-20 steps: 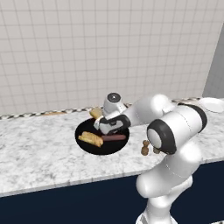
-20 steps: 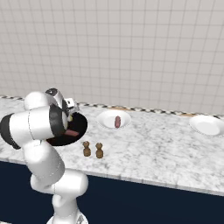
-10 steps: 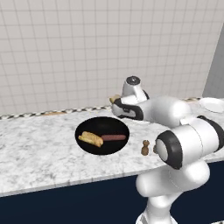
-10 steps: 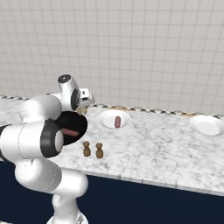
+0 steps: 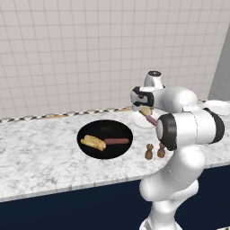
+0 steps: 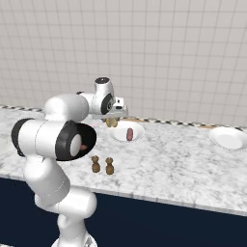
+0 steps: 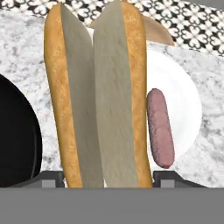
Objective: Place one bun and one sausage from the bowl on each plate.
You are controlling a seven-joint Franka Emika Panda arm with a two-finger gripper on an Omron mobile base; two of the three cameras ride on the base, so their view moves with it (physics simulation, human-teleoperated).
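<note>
Marbled grey worktop [image 5: 40, 152] runs under a pale tiled wall, with a checkered strip along the back edge. My fingers [image 7: 105, 177] are clamped across a bun [image 7: 98, 94], which hangs between them above the near plate [image 6: 126, 131]; the hand view looks down its split face, paler in the middle, golden on the crusts. On that plate already lies a pink sausage [image 7: 160, 127], just beside where the bun would land. The bowl [image 5: 105, 139] sits to my left, holding the other bun [image 5: 93, 142] and the darker sausage [image 5: 117, 141]. A second plate [image 6: 228, 137] waits well apart on the right. Two small shakers [image 6: 102, 165] stand near the front edge.

I judge the bun light and soft: it will squash if pinched hard and could fold along its split, so a hold across the middle of its width, as now, seems right. It should not slip much, being rough-crusted. The sausages look smooth and round, likelier to roll, and want taking at mid-length.
</note>
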